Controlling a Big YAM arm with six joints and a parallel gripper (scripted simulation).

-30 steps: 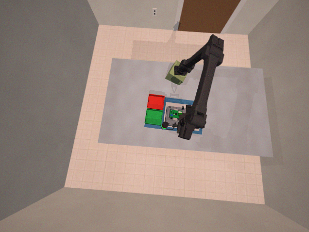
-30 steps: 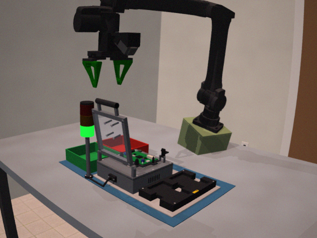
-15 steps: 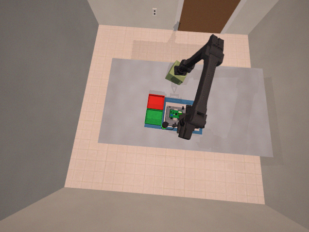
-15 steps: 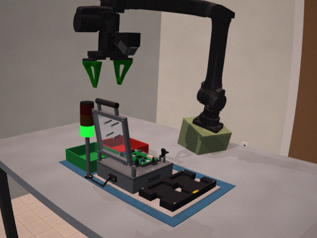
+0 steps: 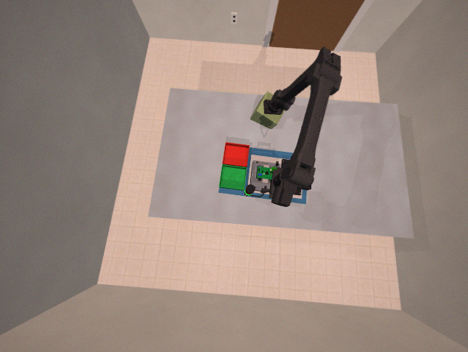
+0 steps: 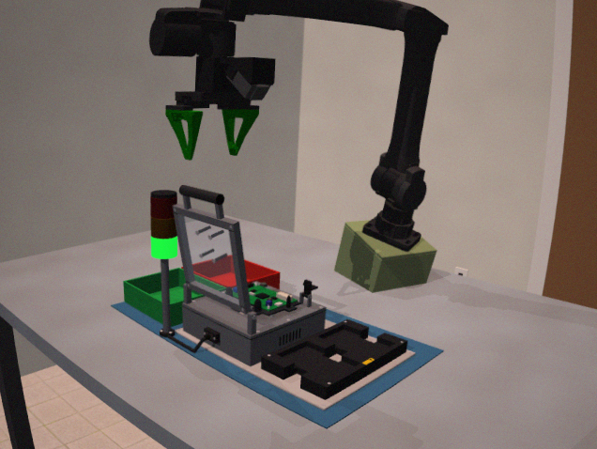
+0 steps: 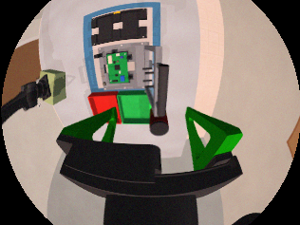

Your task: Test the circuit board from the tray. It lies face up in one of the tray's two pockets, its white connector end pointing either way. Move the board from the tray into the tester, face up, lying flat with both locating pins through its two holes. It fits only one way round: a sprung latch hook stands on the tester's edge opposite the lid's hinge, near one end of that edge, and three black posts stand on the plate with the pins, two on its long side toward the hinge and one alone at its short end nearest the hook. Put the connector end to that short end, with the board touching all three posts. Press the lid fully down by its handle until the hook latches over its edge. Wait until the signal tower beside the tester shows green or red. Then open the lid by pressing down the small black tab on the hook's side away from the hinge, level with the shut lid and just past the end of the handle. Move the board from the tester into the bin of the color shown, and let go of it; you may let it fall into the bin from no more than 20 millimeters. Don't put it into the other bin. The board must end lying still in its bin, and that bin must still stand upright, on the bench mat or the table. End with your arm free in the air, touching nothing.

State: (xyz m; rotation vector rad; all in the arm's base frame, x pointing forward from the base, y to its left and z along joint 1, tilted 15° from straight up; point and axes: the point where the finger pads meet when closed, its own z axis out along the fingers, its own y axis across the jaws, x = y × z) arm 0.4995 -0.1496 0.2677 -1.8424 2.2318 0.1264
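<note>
The green circuit board lies face up on the grey tester; it also shows in the wrist view and from above. The tester's clear lid stands raised, its black handle on top. The signal tower shows green. The latch hook stands at the tester's far edge. My gripper hangs open and empty high above the lid handle, fingers pointing down. The green bin and the red bin stand beside the tester. The black tray is empty.
A blue mat lies under the tester, tray and bins on the grey table. The arm's olive base block stands at the back right. A cable runs from the tower's foot to the tester.
</note>
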